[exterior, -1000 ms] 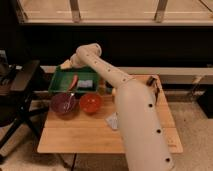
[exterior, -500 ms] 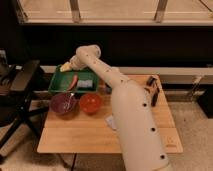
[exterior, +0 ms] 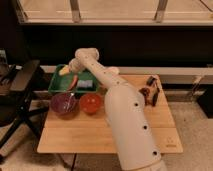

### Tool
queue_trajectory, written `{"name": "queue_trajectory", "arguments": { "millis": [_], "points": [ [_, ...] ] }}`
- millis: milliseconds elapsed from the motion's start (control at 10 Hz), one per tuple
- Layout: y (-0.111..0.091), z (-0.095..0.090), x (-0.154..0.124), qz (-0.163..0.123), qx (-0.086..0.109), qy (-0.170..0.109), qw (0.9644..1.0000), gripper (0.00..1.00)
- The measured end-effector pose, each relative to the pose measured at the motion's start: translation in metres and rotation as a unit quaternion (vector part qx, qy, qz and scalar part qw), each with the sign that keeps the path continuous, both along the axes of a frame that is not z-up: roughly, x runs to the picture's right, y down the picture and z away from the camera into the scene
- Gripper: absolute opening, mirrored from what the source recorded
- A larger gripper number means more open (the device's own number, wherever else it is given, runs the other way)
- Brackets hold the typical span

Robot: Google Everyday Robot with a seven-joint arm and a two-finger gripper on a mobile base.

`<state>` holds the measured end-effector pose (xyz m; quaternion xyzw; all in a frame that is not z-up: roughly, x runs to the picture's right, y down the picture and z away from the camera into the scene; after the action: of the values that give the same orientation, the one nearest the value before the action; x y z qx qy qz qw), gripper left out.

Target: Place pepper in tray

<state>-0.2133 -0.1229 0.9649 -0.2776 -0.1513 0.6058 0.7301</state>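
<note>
The pale yellow fingers of my gripper are over the back left corner of the green tray [exterior: 54, 86], which stands at the table's back left. My gripper [exterior: 70, 66] is at the end of the white arm that reaches over the tray. Its jaws stand open. A long red-orange thing [exterior: 73, 81] and a blue block [exterior: 85, 83] also lie in the tray.
A purple bowl [exterior: 63, 103] and a red bowl [exterior: 91, 102] stand in front of the tray on the wooden table [exterior: 75, 137]. Small dark objects [exterior: 151, 90] sit at the table's right back. A black chair [exterior: 20, 87] stands to the left.
The gripper end has dipped slightly down and left over the tray's back corner. The gripper's fingers now sit a little lower and further left. The arm's big lower link has shifted left.
</note>
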Motion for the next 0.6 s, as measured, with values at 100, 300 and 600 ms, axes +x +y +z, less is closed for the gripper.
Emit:
{"name": "queue_trajectory", "arguments": {
  "millis": [100,300,600],
  "points": [
    [-0.0004,0.0004,0.0020,0.000,0.000,0.001,1.0000,0.80],
    [-0.0004,0.0002,0.0014,0.000,0.000,0.001,1.0000,0.80],
    [0.0009,0.0007,0.0028,0.000,-0.001,0.001,1.0000,0.80]
  ]
}}
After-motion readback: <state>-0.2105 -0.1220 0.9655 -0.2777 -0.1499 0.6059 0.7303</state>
